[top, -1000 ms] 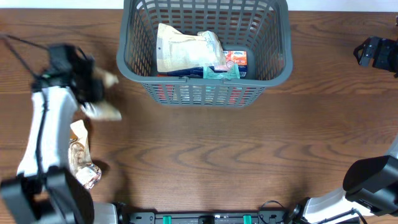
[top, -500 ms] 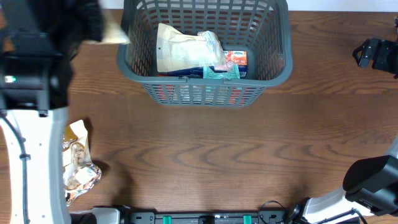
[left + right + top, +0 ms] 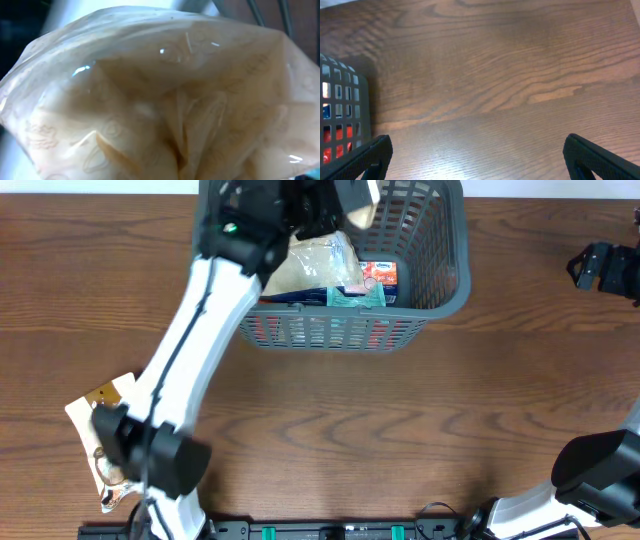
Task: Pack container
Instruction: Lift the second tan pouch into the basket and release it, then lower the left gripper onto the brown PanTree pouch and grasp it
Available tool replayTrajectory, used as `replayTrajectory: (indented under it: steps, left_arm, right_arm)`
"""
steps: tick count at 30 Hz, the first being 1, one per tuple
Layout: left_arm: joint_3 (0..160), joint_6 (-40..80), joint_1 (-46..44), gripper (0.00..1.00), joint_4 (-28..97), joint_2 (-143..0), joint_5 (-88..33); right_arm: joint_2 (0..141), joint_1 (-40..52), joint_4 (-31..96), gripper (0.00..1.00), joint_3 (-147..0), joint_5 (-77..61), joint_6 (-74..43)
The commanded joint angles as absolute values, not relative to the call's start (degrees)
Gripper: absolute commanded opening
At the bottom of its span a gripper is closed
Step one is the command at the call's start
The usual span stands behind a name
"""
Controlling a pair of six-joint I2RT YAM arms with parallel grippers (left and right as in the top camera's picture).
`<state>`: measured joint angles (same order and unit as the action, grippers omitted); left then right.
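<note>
The dark grey lattice container (image 3: 440, 290) stands at the back middle of the table, holding a tan packet (image 3: 305, 265), a red and blue box (image 3: 378, 275) and a teal packet (image 3: 355, 297). My left gripper (image 3: 345, 200) is above the container's back part, shut on a clear bag of beige snacks (image 3: 362, 210). That bag (image 3: 160, 100) fills the left wrist view and hides the fingers. My right gripper (image 3: 477, 160) is open and empty over bare wood at the far right, with the container's wall (image 3: 340, 115) at the left edge of its view.
A snack bag (image 3: 105, 435) with a yellow label lies on the table at the front left, partly under the left arm. The right arm's dark body (image 3: 605, 265) sits at the far right edge.
My left arm has swung from the left side of the table to above the container, carrying the clear snack bag. The right arm has not moved.
</note>
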<state>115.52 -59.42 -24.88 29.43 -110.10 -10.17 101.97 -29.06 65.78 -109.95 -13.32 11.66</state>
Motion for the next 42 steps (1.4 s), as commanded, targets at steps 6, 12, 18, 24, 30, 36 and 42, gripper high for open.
replayTrajectory:
  steps: [6, 12, 18, 24, 30, 36, 42]
  left_arm:
    - [116.2, -64.7, -24.7, 0.17, 33.3, -119.2, -11.1]
    - [116.2, -64.0, -24.9, 0.99, 33.8, -118.9, -11.0]
    - [116.2, -46.3, -24.9, 0.99, 34.1, -112.5, 0.7]
    - [116.2, -36.8, -21.9, 0.99, 43.3, -100.6, 13.9]
    - [116.2, -18.5, -9.9, 0.99, 55.7, -90.2, 16.6]
    - [114.6, -8.0, 5.7, 0.99, 69.0, -84.4, 12.4]
    - [101.4, -6.5, 15.8, 0.99, 67.4, -78.5, 8.9]
  right_arm:
    - [102.0, -28.8, 66.0, 0.99, -109.8, -13.8, 12.5]
    - [102.0, -28.8, 65.6, 0.99, -109.8, -13.8, 12.5]
    - [102.0, -28.8, 65.5, 0.99, -109.8, -13.8, 12.9]
    - [102.0, -28.8, 65.5, 0.99, -109.8, -13.8, 12.9]
    - [102.0, -28.8, 65.6, 0.99, -109.8, -13.8, 12.9]
    - [102.0, -28.8, 65.6, 0.99, -109.8, -13.8, 12.9]
    - [102.0, -28.8, 65.8, 0.99, -109.8, -13.8, 12.9]
